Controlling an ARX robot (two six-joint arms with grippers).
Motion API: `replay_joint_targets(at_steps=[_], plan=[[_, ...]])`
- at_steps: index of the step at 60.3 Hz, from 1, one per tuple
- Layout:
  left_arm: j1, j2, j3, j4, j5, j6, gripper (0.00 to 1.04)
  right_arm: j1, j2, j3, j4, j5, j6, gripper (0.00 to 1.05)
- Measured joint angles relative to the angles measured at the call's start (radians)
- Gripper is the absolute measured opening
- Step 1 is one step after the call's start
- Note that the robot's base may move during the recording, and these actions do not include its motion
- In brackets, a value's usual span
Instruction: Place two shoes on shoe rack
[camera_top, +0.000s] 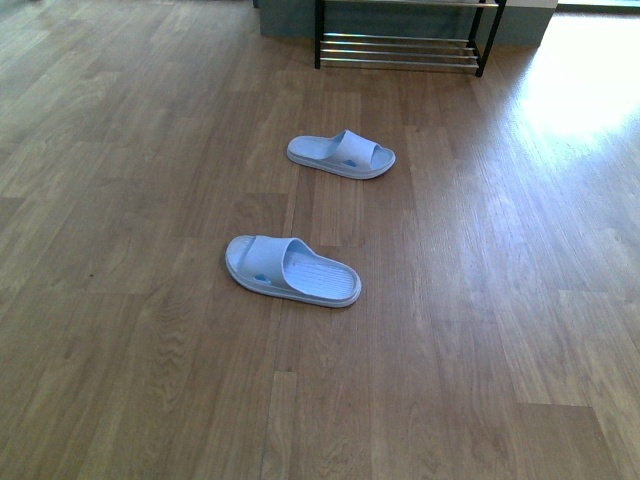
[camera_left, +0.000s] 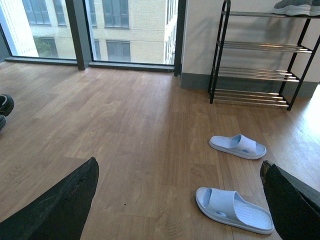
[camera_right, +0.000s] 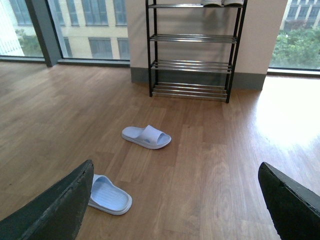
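While my left end effector (camera_left: 178, 162) and right end effector (camera_right: 176, 165) hang spread and empty, the near slide (camera_top: 292, 271) lies on the floor (camera_top: 120, 380) well short of the shoe rack (camera_top: 400, 50), the far slide (camera_top: 341, 155) closer to it. Pickup hasn't begun, I judge; next comes lowering onto the near slide to grasp it.

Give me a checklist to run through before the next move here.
1. Shoes on the top tier of the rack: two soles show, ok.
2. Shoes fully seated: cannot tell, cut off by the picture edge.
3. Left gripper open and empty: ok.
4. Right gripper open and empty: ok.
5. Near slipper and far slipper flat on the floor, apart from the rack: ok.
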Motion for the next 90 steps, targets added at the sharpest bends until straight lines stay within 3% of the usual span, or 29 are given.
replay_joint_targets(at_steps=[90], plan=[[0.0,0.0,0.0,0.0,0.0,0.0,0.95,0.0,0.0,0.0,0.0,0.0,0.0,0.95]])
